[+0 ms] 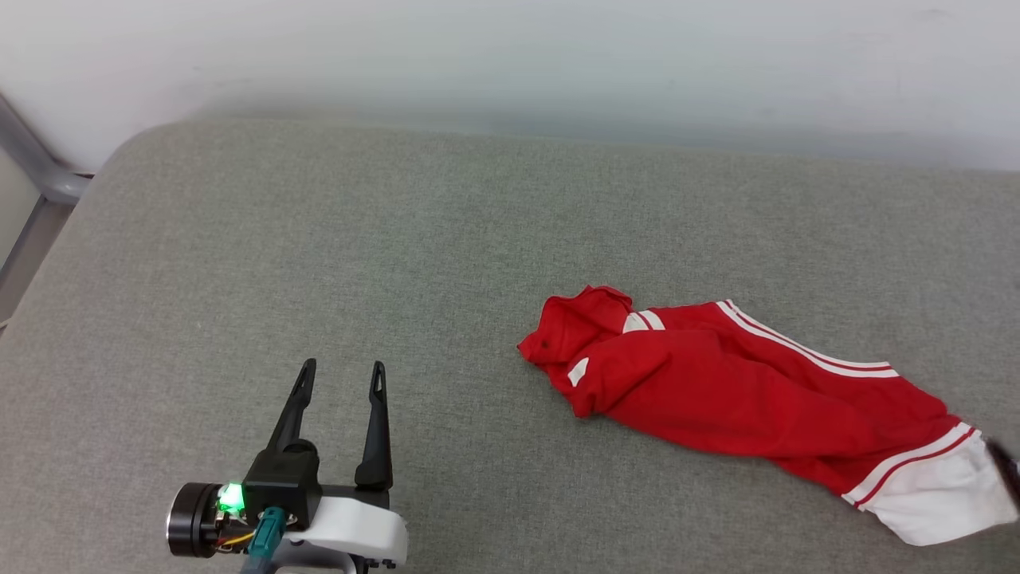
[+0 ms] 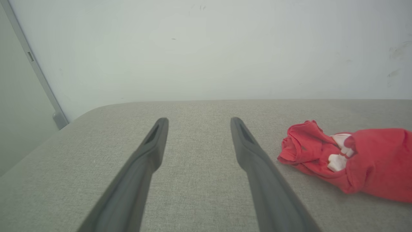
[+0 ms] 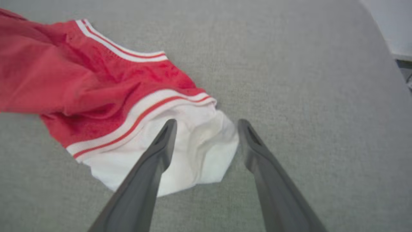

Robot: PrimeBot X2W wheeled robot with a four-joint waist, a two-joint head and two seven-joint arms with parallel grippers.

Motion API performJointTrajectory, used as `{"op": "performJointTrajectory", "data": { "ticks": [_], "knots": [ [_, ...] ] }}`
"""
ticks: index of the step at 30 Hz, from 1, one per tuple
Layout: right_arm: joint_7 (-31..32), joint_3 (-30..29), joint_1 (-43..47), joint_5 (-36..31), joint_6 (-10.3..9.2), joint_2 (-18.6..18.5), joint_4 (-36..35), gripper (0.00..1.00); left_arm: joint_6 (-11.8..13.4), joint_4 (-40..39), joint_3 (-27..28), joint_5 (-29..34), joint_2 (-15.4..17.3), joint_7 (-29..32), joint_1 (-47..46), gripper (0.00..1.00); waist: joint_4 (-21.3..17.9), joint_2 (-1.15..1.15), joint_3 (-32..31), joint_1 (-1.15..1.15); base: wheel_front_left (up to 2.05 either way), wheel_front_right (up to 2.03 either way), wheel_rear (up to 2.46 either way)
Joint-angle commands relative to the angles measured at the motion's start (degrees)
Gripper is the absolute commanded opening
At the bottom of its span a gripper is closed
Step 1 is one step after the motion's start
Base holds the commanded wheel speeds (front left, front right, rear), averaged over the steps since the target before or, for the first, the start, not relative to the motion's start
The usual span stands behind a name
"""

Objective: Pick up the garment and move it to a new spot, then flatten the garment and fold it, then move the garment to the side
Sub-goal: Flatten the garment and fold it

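Lying in a crumpled, stretched-out heap on the right side of the grey padded surface (image 1: 319, 239), the garment (image 1: 741, 391) runs from a bunched red end near the middle to a white sleeve (image 1: 940, 494) at the right edge of the head view. Striped red-and-white trim crosses it near the sleeve and along its upper edge. The left gripper (image 1: 343, 367) sits low on the left, well apart from the garment, its two dark fingers spread with bare fabric surface between them; its own wrist view shows the same spread fingers (image 2: 161, 135) and the garment's bunched end (image 2: 370, 161) off to the right. The right gripper (image 3: 207, 121) hangs over the white sleeve (image 3: 199, 151), jaws wide apart and clamping nothing, and whether a fingertip touches the cloth cannot be told. A pale wall (image 1: 510, 48) stands behind the surface.
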Motion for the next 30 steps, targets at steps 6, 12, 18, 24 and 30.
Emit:
{"op": "performJointTrajectory", "data": {
  "ticks": [6,12,18,24,30],
  "knots": [
    [-6.71,-12.44,-1.28,-14.06,-0.04,10.89,-11.36,1.0,-0.5,-0.14,0.52,0.65,-0.07,-0.15,1.25,1.0,-0.81,0.0,-1.41,0.0,0.0,0.0,0.0],
    [-8.97,-16.78,-0.95,-25.59,-0.05,23.14,-23.54,1.0,-1.0,-0.19,0.54,0.86,0.0,-0.15,1.09,1.0,-1.29,0.0,-1.98,0.0,0.0,0.0,0.0],
    [-9.99,-14.36,1.51,-31.13,-0.05,30.65,-29.27,1.0,-3.14,-0.53,0.87,0.85,1.29,-0.15,-2.44,1.0,-1.44,0.0,-1.82,0.0,0.0,0.0,0.0],
    [-11.27,-11.31,2.11,-32.69,-0.05,32.45,-28.56,1.0,-7.87,0.41,0.86,0.1,4.34,-0.15,-10.73,1.0,-2.35,0.0,-0.29,0.0,0.0,0.0,0.0],
    [-12.4,-9.44,-0.65,-34.16,-0.05,31.82,-27.37,1.0,-11.83,6.56,-2.9,-2.27,8.36,1.15,-22.17,1.0,-4.5,0.0,2.22,0.0,0.0,0.0,0.0]
  ]
}}
